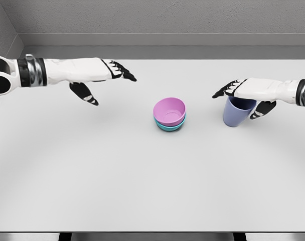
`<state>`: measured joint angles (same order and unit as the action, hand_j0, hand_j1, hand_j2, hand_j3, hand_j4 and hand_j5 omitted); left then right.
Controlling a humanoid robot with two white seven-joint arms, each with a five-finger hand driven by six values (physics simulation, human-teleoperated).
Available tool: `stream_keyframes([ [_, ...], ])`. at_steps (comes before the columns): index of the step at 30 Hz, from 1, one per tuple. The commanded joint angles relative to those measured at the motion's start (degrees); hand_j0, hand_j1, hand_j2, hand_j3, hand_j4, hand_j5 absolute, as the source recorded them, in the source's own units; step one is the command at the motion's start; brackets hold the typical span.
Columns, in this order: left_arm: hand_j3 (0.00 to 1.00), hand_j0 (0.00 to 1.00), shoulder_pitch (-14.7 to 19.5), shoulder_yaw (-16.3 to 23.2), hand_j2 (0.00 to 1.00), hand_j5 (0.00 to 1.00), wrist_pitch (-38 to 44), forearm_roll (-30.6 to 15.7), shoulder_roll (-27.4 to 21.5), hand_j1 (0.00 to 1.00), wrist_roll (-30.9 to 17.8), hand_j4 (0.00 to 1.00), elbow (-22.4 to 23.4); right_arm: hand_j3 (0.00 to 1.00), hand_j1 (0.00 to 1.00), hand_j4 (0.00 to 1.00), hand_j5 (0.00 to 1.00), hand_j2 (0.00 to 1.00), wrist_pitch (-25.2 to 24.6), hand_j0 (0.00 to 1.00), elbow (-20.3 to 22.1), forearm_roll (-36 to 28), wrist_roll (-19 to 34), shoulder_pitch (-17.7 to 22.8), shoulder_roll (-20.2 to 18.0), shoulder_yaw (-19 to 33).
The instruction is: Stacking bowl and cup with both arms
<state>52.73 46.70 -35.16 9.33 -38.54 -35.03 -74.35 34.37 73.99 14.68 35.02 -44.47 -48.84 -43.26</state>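
My right hand point(245, 93) comes in from the right edge and sits over the top of the blue cup point(236, 114). Its fingers point left past the rim and the thumb drops down the cup's right side. The palm covers the cup's mouth, but I cannot tell whether the fingers are actually clamped on it or only resting above. The cup stands upright on the white table point(142, 186), directly beneath this hand.

To the left of that hand, near but clearly apart from the cup, the pink bowl point(169, 111) sits nested inside the teal bowl point(168, 126), whose rim shows only as a thin band below it. Both bowls face up, the pink one tipped slightly.

Further left again, well apart from the bowls, my left hand point(105, 80) reaches in from the left edge above the table. Its fingers are spread and stretched out, thumb hanging down, holding nothing.
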Motion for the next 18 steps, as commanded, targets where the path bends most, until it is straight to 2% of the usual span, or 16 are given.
stream_keyframes([
  [1,1.00,1.00,0.0,-0.4,1.00,1.00,0.2,-0.4,-0.2,1.00,0.0,1.00,0.3,1.00,1.00,1.00,1.00,1.00,-0.1,1.00,0.0,-0.4,0.0,0.0,-0.1,0.2],
  [7,1.00,1.00,-0.9,-1.8,1.00,1.00,0.2,-0.4,0.3,1.00,0.0,1.00,0.6,1.00,1.00,1.00,1.00,1.00,-0.2,1.00,0.0,-0.4,0.0,0.0,-0.1,0.0],
  [8,1.00,1.00,-1.3,-2.4,1.00,1.00,0.2,-0.4,0.3,1.00,0.0,1.00,0.6,0.93,0.93,0.93,0.93,0.93,-0.2,0.93,0.0,-0.4,0.0,0.0,-0.2,0.0],
  [14,1.00,1.00,-1.3,-2.5,1.00,1.00,0.2,-0.3,0.2,1.00,0.0,1.00,0.7,0.78,0.78,0.78,0.78,0.78,0.4,0.78,0.0,-0.4,0.0,0.0,-0.1,0.0],
  [18,1.00,1.00,-1.4,-2.5,1.00,1.00,0.2,-0.3,0.3,1.00,0.0,1.00,0.9,0.76,0.76,0.76,0.76,0.76,0.6,0.76,0.0,-0.4,0.0,0.0,-0.2,0.0],
])
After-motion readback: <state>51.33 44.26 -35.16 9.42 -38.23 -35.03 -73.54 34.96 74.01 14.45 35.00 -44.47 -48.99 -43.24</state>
